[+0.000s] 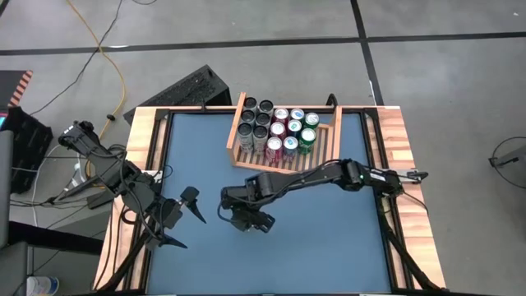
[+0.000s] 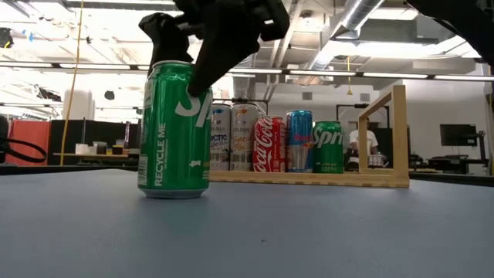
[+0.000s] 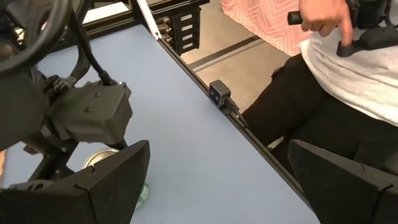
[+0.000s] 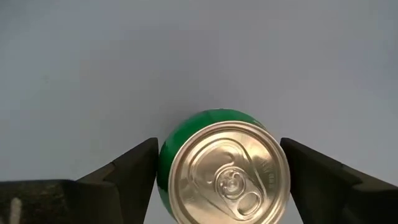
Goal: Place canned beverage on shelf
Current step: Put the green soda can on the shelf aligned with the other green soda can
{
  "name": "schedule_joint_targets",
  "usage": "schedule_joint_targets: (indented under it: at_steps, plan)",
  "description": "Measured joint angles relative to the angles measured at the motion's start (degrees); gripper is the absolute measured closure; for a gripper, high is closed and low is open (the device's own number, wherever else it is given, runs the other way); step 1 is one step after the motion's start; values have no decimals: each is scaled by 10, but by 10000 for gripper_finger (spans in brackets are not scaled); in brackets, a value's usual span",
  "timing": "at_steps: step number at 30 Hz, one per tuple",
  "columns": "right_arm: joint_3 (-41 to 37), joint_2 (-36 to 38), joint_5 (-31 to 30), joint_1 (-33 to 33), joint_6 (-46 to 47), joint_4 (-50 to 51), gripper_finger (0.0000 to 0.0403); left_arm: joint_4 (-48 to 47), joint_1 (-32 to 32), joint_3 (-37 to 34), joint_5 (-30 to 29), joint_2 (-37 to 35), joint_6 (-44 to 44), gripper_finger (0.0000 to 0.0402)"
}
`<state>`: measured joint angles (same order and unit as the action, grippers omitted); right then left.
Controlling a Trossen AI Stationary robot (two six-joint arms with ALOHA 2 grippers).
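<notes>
Here, the blue table (image 1: 329,247) carries the shelf (image 1: 233,148), stocked with upright cans (image 1: 279,131) and lying well beyond the right gripper (image 1: 246,220). That gripper hangs directly above the green can (image 4: 222,167), its fingers (image 4: 127,171) spread on either side with narrow gaps, not clamped. The left gripper (image 1: 182,220) waits nearby, jaws wide apart.

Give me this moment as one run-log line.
right gripper: jaws open astride upright green aluminium soda can | left gripper: open, idle | light wooden slatted shelf: cans inside
</notes>
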<state>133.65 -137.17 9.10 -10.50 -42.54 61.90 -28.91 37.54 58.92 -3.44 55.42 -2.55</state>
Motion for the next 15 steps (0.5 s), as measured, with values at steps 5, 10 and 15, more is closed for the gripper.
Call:
schedule_joint_targets:
  at_steps: [5,10,15]
  plan:
    - [1,-7,2,0,-4,7,85,0,0,0,0,0,-1,31]
    - [6,-8,-3,-4,14,9,99,0,0,0,0,0,-1,31]
    - [8,-8,-23,-3,92,24,129,0,0,0,0,0,-1,31]
